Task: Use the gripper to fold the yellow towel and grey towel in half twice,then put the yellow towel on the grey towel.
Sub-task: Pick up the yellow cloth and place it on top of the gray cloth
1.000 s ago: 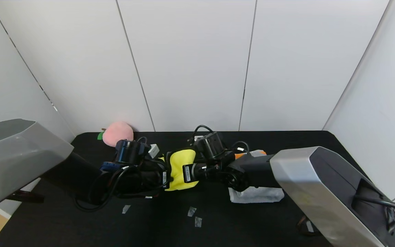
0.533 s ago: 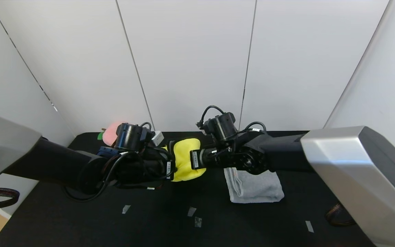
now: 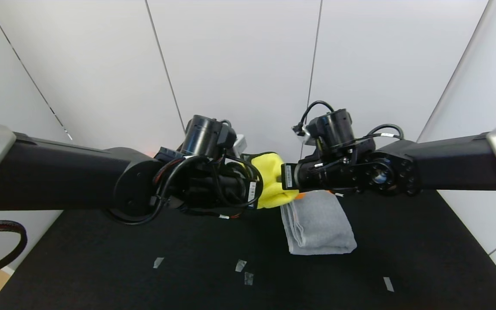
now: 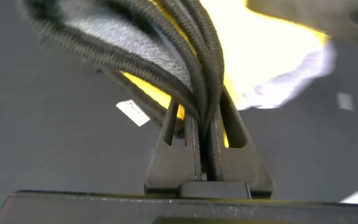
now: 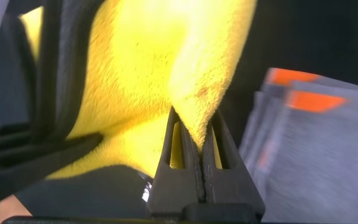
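Yellow towel (image 3: 270, 178), pinched by both hands, now hangs higher above table.

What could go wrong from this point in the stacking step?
1. Both grippers, left and right, pinch only thin edges of the lifted yellow towel; an edge may slip out and the folds fall open.
2. The yellow towel hangs beside the folded grey towel, not above it, so it may land off-centre.
3. Lowering could drag and rumple the grey towel's folds.
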Tool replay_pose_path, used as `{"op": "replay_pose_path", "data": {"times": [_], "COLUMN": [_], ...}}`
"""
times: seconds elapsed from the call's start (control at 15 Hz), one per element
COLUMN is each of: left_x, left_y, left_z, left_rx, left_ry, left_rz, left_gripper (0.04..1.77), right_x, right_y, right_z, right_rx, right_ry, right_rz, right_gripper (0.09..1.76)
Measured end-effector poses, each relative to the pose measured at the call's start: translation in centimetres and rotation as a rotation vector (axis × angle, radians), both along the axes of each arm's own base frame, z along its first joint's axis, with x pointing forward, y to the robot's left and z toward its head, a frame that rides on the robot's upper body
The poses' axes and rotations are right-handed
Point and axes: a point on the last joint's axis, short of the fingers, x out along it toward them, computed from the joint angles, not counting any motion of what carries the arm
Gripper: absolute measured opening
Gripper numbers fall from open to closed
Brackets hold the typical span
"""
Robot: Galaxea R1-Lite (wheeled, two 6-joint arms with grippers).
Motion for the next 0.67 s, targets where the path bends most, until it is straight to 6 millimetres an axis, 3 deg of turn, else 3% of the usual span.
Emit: {"op": "replay_pose_path", "data": {"times": [0.27, 0.47, 0.67], "left_x": [-0.9, -1.3, -1.2], "left_y": [-5.0, -8.6, -11.3], "left_z": [1.9, 2.0, 1.3], "left_rx": [0.01, 0.029, 0.047], "left_ry": [-0.042, -0.046, -0.047], "left_rz": [-0.07, -0.116, -0.138], "left_gripper": [0.18, 0.18, 0.18], "right_x": [-0.7, -1.0, -1.1], "right_y": [-5.4, -9.1, -11.2], "right_z": [1.6, 1.8, 1.6], "right_rx": [-0.009, -0.045, -0.029], "right_ry": [-0.003, -0.005, 0.013], "right_rz": [-0.095, -0.148, -0.162], "right_gripper": [0.12, 0.12, 0.12]}}
